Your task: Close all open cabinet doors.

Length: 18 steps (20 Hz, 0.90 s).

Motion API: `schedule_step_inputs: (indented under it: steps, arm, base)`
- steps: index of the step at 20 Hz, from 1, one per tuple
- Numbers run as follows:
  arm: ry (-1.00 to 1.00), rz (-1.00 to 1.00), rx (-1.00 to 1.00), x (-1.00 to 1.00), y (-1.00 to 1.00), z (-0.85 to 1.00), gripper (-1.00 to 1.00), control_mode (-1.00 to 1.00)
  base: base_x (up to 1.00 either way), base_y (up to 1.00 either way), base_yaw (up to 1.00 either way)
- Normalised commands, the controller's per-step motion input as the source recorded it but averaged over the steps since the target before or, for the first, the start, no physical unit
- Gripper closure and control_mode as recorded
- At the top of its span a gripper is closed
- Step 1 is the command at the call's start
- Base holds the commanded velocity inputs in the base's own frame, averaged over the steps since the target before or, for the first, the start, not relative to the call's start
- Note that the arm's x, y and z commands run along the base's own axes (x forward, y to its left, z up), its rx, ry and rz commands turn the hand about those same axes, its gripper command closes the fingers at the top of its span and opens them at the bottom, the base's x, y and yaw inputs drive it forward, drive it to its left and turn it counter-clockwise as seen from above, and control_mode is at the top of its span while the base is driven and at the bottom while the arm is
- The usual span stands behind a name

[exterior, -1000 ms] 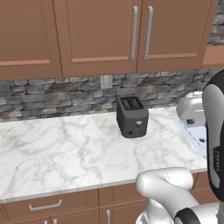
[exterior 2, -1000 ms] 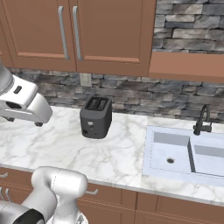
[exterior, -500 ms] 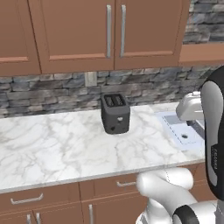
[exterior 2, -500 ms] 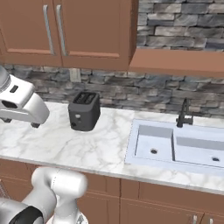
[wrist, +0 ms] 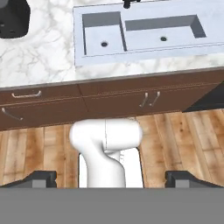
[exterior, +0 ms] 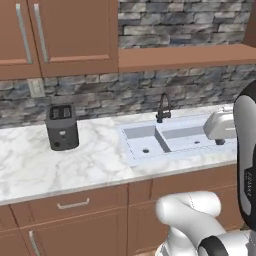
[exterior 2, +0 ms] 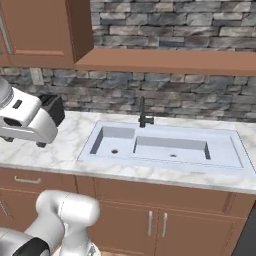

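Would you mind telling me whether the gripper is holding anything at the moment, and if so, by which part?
Nothing is held. In the hand view the gripper is open, its two fingertips wide apart with only the floor and the robot's own body between them, well away from the cabinet doors.

Even, bright rendered light with no glare. A soft shadow sits under the wall cabinets on the stone backsplash, and inside the sink basins. All views are slightly soft and low in detail; edges are undistorted.

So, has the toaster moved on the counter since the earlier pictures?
No. The toaster stands below the wall outlet as before; the whole view shifted because the base drove right toward the sink.
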Motion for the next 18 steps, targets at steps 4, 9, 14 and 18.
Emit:
schedule_step_inputs:
  steps: [4,9,14,18]
  arm:
    - [0.0,0.0,0.0,0.0,0.0,0.0,-1.0,1.0]
    - [0.0,0.0,0.0,0.0,0.0,0.0,-1.0,1.0]
    - [0.0,0.0,0.0,0.0,0.0,0.0,-1.0,1.0]
    - [0.0,0.0,0.0,0.0,0.0,0.0,-1.0,1.0]
  base:
    - [-0.37,-0.95,-0.25]
    - [-0.13,-0.65,-0.41]
    - [-0.04,-0.37,-0.54]
    - [-0.03,-0.39,-0.59]
